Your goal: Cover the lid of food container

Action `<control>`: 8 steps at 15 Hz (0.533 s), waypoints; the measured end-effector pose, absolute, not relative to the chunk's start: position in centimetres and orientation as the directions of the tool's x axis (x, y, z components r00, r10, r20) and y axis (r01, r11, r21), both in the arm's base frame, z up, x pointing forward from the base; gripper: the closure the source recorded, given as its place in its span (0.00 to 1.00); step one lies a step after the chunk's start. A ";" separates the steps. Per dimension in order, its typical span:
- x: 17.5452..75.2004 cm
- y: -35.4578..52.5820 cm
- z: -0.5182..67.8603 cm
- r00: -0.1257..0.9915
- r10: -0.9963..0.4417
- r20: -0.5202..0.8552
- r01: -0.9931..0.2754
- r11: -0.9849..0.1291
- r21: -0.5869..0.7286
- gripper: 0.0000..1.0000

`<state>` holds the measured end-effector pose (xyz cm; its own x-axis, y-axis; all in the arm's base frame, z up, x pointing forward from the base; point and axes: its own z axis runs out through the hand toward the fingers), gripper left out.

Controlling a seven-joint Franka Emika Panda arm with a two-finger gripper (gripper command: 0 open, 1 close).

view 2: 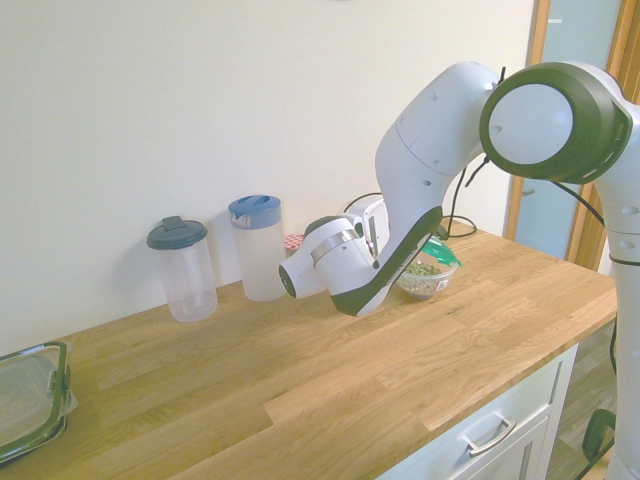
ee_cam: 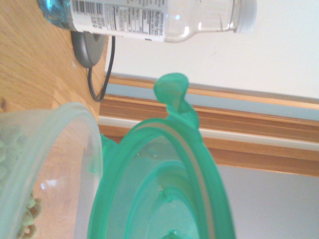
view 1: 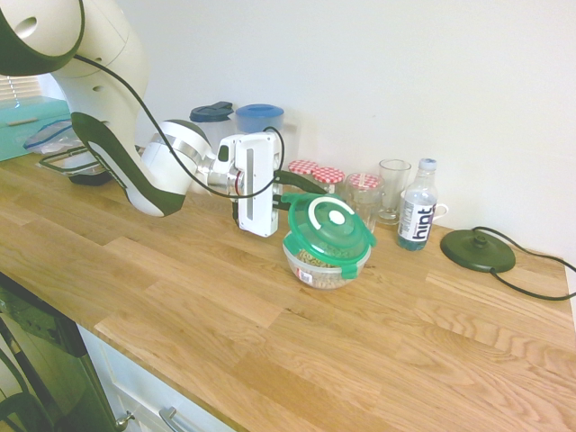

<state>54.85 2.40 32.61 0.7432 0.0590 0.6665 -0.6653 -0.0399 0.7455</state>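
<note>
First exterior view shows the round translucent green plastic lid (view 1: 328, 226) tilted over the small round clear plastic food container (view 1: 324, 267), which stands on the wooden desk (view 1: 225, 297) in front of the red-checked-lid jars (view 1: 317, 173) and beside the water bottle (view 1: 417, 214). The lid's near edge rests on or just above the tub's rim, while the edge toward the arm is raised, so its top face with the white ring mark leans away from the gripper (view 1: 292, 189). The dark fingers appear clamped on that raised edge, though the exact contact is hard to see. The wrist view agrees: the lid stands edge-on, apart from the container's rim on that side, one snap tab sticking out. To do this step well, I judge the held edge should come down until the lid lies level, centred over the rim, with all four tabs outside the wall before release. Being round, the lid has no long axis; only its tilt matters.
</note>
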 end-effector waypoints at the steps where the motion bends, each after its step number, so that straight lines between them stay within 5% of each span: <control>1: 55.0 2.7 32.4 0.743 0.060 0.666 -0.663 -0.063 0.746 0.00; 8: 56.5 5.6 33.8 0.741 -0.044 0.671 -0.659 -0.239 0.713 0.00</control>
